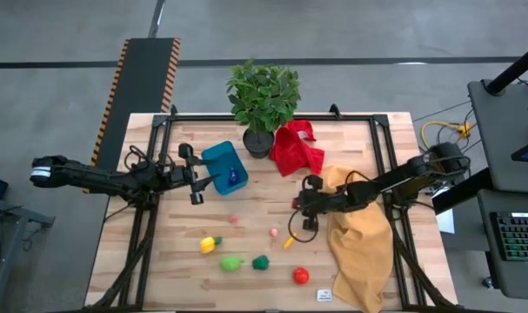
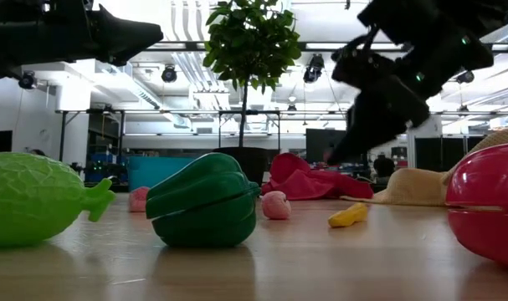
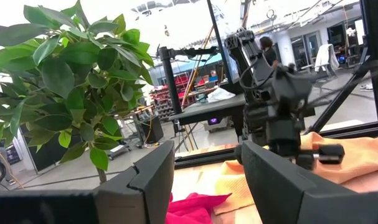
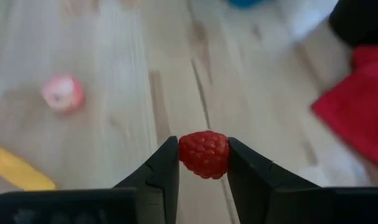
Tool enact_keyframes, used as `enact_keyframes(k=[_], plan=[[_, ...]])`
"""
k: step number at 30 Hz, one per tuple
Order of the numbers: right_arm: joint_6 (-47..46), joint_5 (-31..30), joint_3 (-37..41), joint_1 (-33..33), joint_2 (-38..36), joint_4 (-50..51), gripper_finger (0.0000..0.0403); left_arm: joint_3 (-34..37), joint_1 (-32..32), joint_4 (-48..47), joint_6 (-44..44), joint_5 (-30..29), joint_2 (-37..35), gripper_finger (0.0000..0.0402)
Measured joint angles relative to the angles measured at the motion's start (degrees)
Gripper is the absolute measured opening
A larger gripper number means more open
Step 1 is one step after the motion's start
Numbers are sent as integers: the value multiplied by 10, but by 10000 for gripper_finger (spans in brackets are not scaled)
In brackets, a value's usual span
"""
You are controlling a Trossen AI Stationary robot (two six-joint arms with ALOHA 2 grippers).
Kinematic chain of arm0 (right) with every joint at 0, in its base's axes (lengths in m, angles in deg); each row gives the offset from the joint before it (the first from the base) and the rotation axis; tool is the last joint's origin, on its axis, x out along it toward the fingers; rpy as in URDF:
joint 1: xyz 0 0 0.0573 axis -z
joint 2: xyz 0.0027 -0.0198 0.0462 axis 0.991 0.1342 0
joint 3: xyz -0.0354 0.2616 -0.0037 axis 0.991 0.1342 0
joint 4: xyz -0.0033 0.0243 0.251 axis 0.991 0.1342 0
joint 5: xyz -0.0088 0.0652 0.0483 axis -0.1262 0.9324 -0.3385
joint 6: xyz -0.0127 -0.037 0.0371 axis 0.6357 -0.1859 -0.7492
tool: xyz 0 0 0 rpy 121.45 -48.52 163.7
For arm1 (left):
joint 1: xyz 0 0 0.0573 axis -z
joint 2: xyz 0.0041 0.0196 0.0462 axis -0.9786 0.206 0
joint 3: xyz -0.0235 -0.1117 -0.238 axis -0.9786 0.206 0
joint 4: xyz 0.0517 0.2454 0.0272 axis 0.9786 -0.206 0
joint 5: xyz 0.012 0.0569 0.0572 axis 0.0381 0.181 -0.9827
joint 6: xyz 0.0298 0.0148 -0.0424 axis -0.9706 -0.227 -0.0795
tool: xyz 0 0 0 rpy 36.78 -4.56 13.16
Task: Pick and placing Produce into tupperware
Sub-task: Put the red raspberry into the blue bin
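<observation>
Clamped between the right claw's (image 4: 203, 163) two dark fingers is a red raspberry (image 4: 203, 154), seen clearly only from that wrist; it hangs over the pale wooden bench (image 1: 246, 278) near the middle. From overhead, loose produce (image 1: 233, 263) lies scattered toward the front edge. A blue tupperware (image 1: 225, 167) sits tilted toward the back edge, beside the potted plant (image 1: 264, 96), with the left claw (image 1: 194, 175) half open and empty high above the bench. Low down, a workshop room shows behind the bench.
</observation>
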Motion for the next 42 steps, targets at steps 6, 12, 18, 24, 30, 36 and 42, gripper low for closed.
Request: enact_keyframes(k=[6, 12, 18, 24, 30, 36, 42], plan=[[66, 7, 11, 12, -21, -155, 99, 0, 0, 0, 0, 0, -2, 173], [124, 13, 14, 47, 32, -330, 98, 3, 0, -2, 0, 0, -4, 173], [136, 71, -32, 87, 125, -410, 98, 6, 0, 1, 0, 0, -11, 173], [168, 71, -118, 110, 205, -411, 98, 8, 0, 0, 0, 0, -22, 173], [169, 68, -192, 130, 257, -390, 98, 8, 0, 0, 0, 0, -29, 173], [171, 66, -274, 141, 305, -294, 98, 8, 0, -1, 0, 0, -28, 173], [173, 47, -330, 145, 332, -213, 98, 8, 0, -1, 0, 0, -27, 173]])
